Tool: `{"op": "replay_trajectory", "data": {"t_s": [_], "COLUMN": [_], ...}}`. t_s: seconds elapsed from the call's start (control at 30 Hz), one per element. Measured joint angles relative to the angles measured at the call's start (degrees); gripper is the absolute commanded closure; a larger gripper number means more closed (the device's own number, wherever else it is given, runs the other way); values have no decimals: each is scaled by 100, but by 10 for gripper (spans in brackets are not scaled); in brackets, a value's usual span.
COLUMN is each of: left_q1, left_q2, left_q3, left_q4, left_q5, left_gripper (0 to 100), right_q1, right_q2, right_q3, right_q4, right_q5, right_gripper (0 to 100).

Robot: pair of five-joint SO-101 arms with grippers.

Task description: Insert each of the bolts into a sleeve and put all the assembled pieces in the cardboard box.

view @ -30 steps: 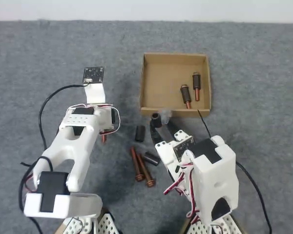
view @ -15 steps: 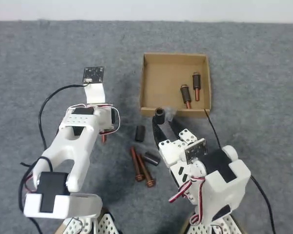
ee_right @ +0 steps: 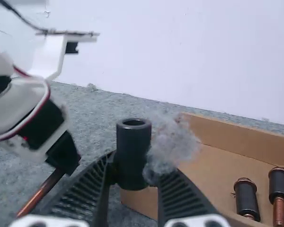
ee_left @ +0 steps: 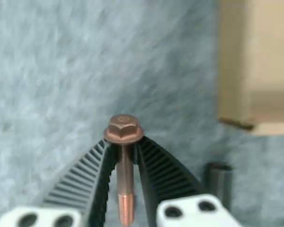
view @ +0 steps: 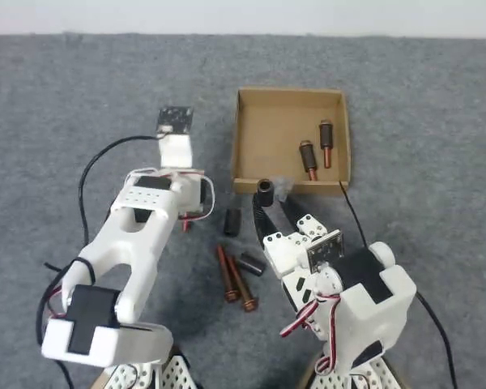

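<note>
Item: bolt-and-sleeve assembly, step in hand judged to be the joining of a third pair. Left hand (ee_left: 124, 147), seen left of centre in the high view: closed on a copper bolt (ee_left: 124, 132), gripped on the shank just below the hexagonal head. The threaded end is left bare, presumably so that it can be entered into a bore. Right hand (ee_right: 132, 176), seen at centre in the high view, just below the box's near wall: closed on a black sleeve (ee_right: 132, 146), held upright by its lower half. Its open mouth is turned upward and kept free of the fingers, evidently to receive the bolt. A tuft of grey fluff (ee_right: 171, 144) is noted against the sleeve. The two held parts are apart and not yet aligned. Cardboard box (view: 236, 138), upper centre: two assembled pieces (view: 309, 158) are lodged side by side at its right, so part of the task is judged done. Two loose sleeves (view: 232, 221) are lying on the grey counter (view: 81, 89) between the arms, one below the box's left corner, the other lower. Two loose bolts (view: 225, 273) are laid together just left of the lower sleeve, within easy reach of both arms.
</note>
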Motion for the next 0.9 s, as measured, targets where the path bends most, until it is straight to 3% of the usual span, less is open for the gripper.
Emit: {"op": "replay_trajectory", "data": {"t_s": [0.6, 0.9], "left_q1": [114, 879], "left_q2": [-26, -1618], "left_q3": [-1442, -1134], "left_q4": [0, 0], "left_q5": [18, 18], "left_gripper": [988, 988], "right_q1": [-105, -105], "right_q2": [589, 589], "right_q3": [-185, -220], "right_q4": [0, 0], "right_q5": [141, 141], "right_gripper": [992, 992]}}
